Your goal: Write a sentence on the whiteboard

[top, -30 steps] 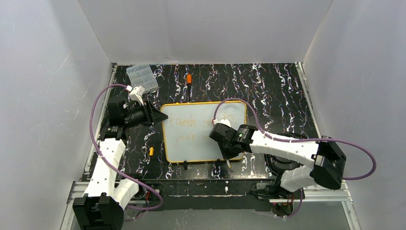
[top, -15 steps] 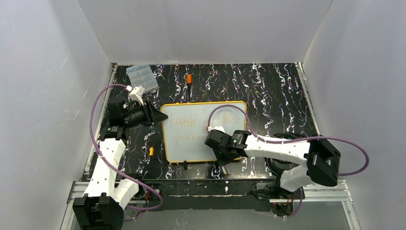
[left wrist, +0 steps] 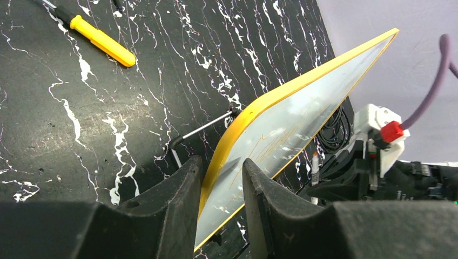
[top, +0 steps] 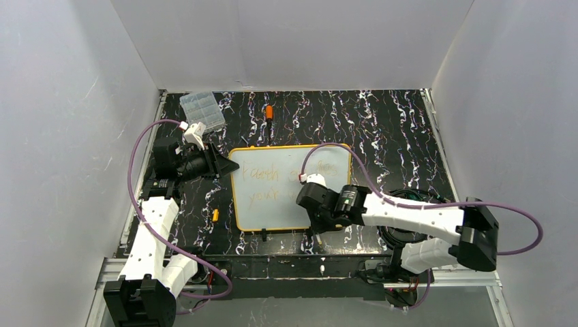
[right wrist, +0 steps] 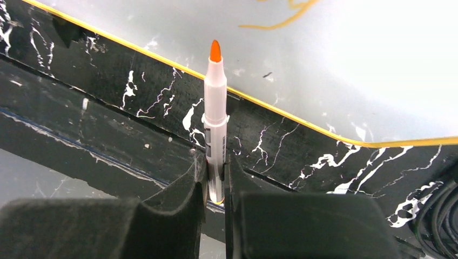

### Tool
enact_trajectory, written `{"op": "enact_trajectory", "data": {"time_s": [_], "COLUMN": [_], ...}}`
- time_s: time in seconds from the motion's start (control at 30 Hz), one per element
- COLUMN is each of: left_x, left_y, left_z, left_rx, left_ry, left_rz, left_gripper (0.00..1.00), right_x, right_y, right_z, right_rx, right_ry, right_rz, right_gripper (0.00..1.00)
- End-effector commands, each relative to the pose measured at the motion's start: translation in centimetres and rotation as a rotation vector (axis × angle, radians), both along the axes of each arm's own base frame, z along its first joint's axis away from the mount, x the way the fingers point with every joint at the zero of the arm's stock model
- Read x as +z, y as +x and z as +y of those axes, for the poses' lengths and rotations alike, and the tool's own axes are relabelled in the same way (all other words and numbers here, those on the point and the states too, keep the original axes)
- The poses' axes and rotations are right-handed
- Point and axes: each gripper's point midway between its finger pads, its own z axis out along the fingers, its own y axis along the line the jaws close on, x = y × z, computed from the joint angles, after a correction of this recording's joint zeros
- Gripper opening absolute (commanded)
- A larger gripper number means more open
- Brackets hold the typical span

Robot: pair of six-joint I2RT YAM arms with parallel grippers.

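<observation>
The whiteboard [top: 272,216] stands tilted at the table's middle, white with a yellow-orange rim. The sentence [top: 262,176] is faint orange writing in two lines; my right arm hides its right part. My left gripper [top: 225,165] is shut on the board's left rim [left wrist: 246,118], one finger on each side [left wrist: 221,164]. My right gripper [top: 317,221] is shut on an orange-tipped white marker [right wrist: 215,97] over the board's near edge. In the right wrist view [right wrist: 215,162] the marker's tip sits just by the yellow rim [right wrist: 324,129]. The marker also shows in the left wrist view [left wrist: 315,162].
A clear compartment box [top: 202,110] and an orange screwdriver [top: 269,112] lie at the back. A small yellow screwdriver [top: 215,215] lies near the board's near left corner. A black cable coil [top: 402,231] lies right. White walls enclose the table.
My right gripper with the marker has shifted only a little. The left gripper and board have not moved.
</observation>
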Motion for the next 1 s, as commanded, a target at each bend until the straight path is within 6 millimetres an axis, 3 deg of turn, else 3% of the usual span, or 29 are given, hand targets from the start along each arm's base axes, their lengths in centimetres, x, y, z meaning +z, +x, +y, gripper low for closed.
{"op": "enact_trajectory", "data": {"time_s": [0.0, 0.47, 0.97], "left_x": [0.9, 0.8, 0.7], "left_y": [-0.6, -0.6, -0.5], "left_z": [-0.3, -0.3, -0.3], "left_rx": [-0.024, -0.022, -0.022], "left_ry": [-0.008, -0.006, -0.004], "left_rz": [-0.031, -0.03, -0.028], "left_gripper": [0.31, 0.31, 0.31], "right_x": [0.8, -0.8, -1.7], "right_y": [0.4, 1.6, 1.9], "right_z": [-2.2, -3.9, -4.4], "right_rx": [-0.053, -0.065, -0.068], "right_ry": [-0.047, -0.115, -0.13], "right_rz": [-0.046, -0.02, 0.002], "right_gripper": [0.01, 0.01, 0.01]}}
